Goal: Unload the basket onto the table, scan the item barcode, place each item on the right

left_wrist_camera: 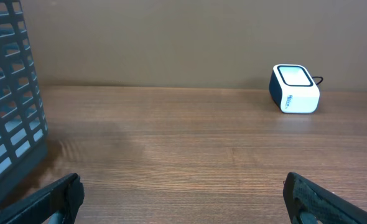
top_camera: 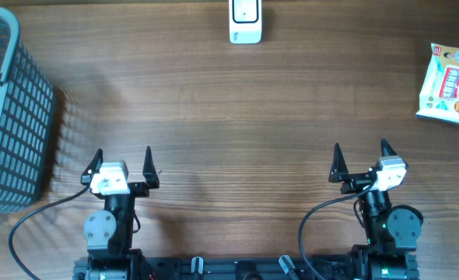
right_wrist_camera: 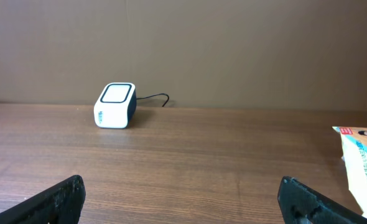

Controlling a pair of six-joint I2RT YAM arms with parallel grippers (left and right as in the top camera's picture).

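1. Overhead view, nearest first: two grippers stand at the table's near edge. The left gripper (top_camera: 122,154) is toward the left corner and the right gripper (top_camera: 361,148) toward the right corner. Each has its fingers spread wide with nothing between them.
2. One grey slatted basket (top_camera: 12,117) sits against the table's left edge, farther out than the left gripper.
3. One snack packet (top_camera: 450,84), the item to be scanned, lies flat at the right edge. It is farther out than the right gripper and well apart from it.
4. One white barcode scanner (top_camera: 245,22) stands at the middle of the far edge, well apart from both packet and basket.
5. The table (top_camera: 229,109) is brown wood, its grain running left to right. The wrist views show a plain brown wall (left_wrist_camera: 171,37) rising behind the far edge.
6. The left wrist view alone gives the basket's wall side-on, at its left, with the scanner at its right.
7. The right wrist view shows the scanner's dark cable (right_wrist_camera: 155,98) curling behind it, and a corner of the packet at lower right.
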